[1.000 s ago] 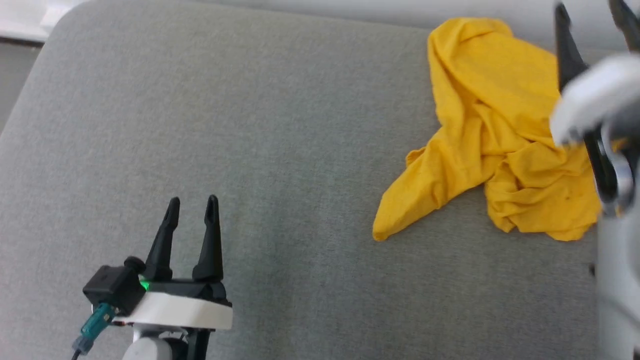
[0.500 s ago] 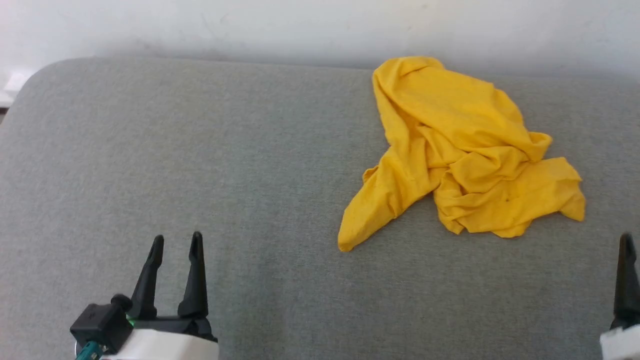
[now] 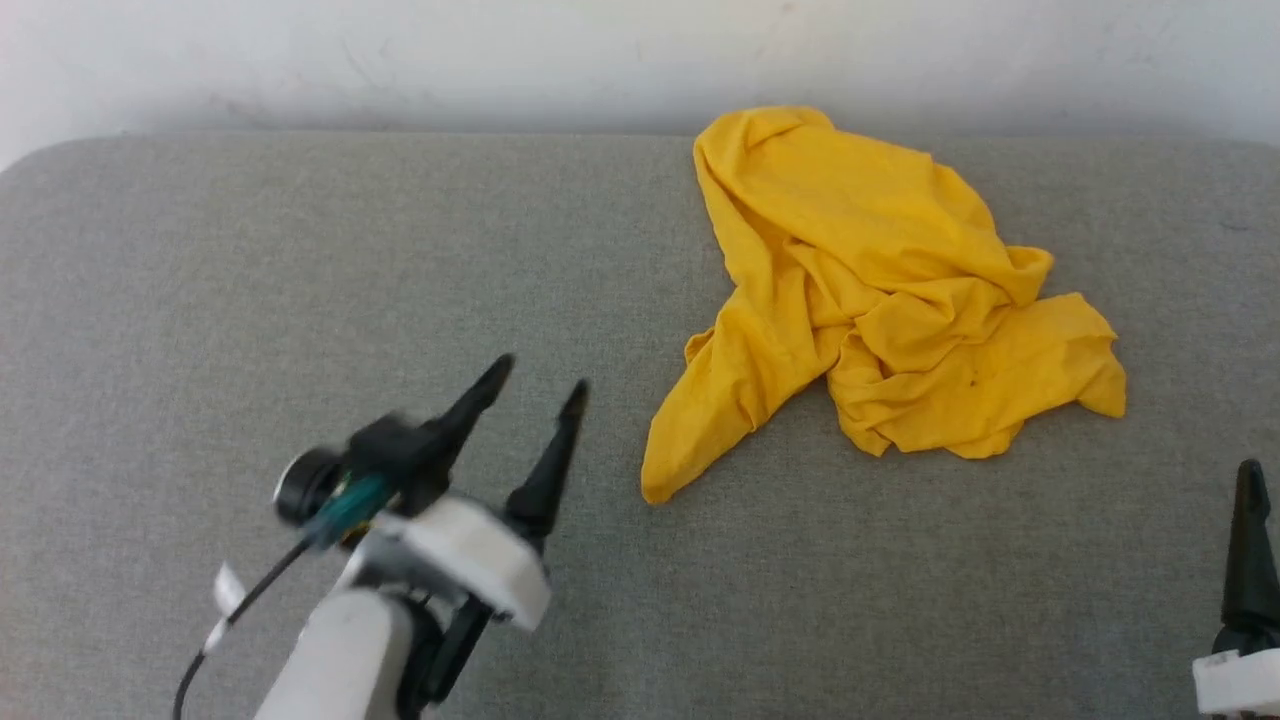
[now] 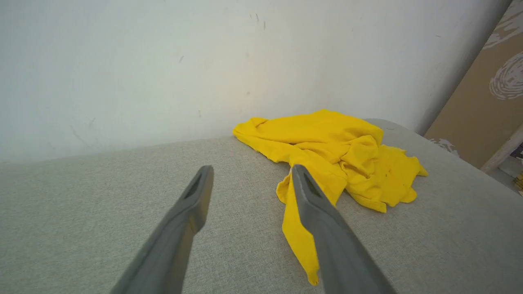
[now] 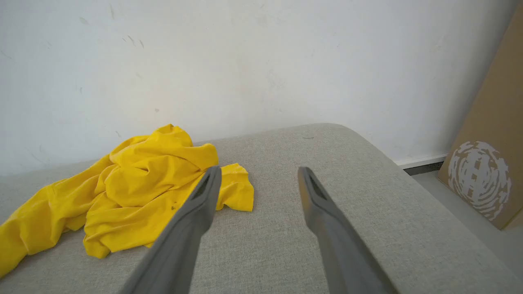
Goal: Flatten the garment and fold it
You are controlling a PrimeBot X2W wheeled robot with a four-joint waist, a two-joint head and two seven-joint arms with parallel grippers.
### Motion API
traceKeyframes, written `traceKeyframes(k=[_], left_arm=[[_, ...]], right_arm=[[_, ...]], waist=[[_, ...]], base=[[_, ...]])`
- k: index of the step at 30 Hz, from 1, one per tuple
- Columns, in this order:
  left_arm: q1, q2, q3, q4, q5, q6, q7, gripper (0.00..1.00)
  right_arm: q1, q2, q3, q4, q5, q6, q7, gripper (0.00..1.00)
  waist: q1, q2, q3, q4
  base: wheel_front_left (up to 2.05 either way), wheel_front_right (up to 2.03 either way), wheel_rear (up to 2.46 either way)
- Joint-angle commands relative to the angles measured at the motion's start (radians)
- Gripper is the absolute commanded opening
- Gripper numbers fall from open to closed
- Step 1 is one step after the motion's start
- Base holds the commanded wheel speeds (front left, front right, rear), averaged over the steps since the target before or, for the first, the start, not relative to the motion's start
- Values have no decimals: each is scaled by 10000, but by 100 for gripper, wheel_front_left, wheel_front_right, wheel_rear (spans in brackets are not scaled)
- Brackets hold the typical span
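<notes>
At the near left, the robot's left gripper (image 3: 542,375), two long dark fingers spread wide with nothing between them, tilted rightward toward the nearest yellow tail, just short of it and not touching; blurred in the head view. At the near right edge, the right gripper (image 5: 259,169), likewise parted and empty, well above bare fabric and clear of the cloth. Beyond and between them, the garment (image 3: 880,300), a bright yellow thin cotton T-shirt, bunched in a crumpled heap on the far right half of the broad grey woven cushion (image 3: 300,280), far end close against the scuffed white wall (image 3: 400,60), one long tail trailing toward the near left. No print visible, probably folded inside. Judging by the left gripper's aim, a reach for that tail as first handhold for spreading. Plenty of bare cushion to the left and on the near side for dragging flat. Little to spare at the far side by the wall, and a rounded drop-off at the right, with a brown cardboard panel bearing a white printed swirl (image 5: 490,175) leaning beyond it. Best to pull leftward and nearward, away from both limits.
</notes>
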Motion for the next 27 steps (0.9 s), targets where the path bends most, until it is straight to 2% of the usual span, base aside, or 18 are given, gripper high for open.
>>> traceKeyframes(k=[1, 7, 12, 17, 21, 24, 25, 26, 27], left_arm=[[-569, 121, -340, 162, -57, -67, 453, 100], [-2454, 150, -1871, 1014, -565, -67, 2729, 100], [-3221, -18, -2410, 1920, -964, -65, 4240, 100], [-3566, -160, -2475, 2799, -1225, 20, 5166, 100], [-3663, -383, -2447, 3280, -1568, 56, 5569, 100], [-3669, -345, -2648, 3669, -1462, 71, 5814, 98], [-3650, -338, -2706, 3797, -1434, 72, 5839, 53], [-3634, -330, -2780, 3896, -1401, 65, 5809, 0], [-3604, -338, -2846, 3976, -1422, 52, 5770, 0]], right_arm=[[-159, 17, -83, -77, -70, -7, 11, 100], [-432, 18, -144, -111, -54, -7, 78, 100], [-672, 18, -5, 12, 43, -7, 9, 100], [-908, 18, 52, 160, 114, -7, -136, 100], [-1042, 18, -14, 291, 136, -7, -244, 100], [-1135, 18, -20, 408, 146, -7, -314, 100], [-1165, 18, -14, 444, 153, -7, -335, 100], [-1193, 18, -7, 478, 155, -7, -356, 100], [-1219, 18, -4, 510, 158, -7, -374, 100]], waist=[[-1, 0, 182, 46], [-1, 0, 579, 16], [-1, 0, 933, -205], [-1, 0, 1251, -437], [-1, 0, 1410, -577], [-1, 0, 1453, -651], [-1, 0, 1457, -677], [-1, 0, 1456, -696], [-1, 0, 1445, -707]], base=[[0, 0, 0], [0, 0, 0], [0, 0, 0], [0, 0, 0], [0, 0, 0], [0, 0, 0], [0, 0, 0], [0, 0, 0], [0, 0, 0]])
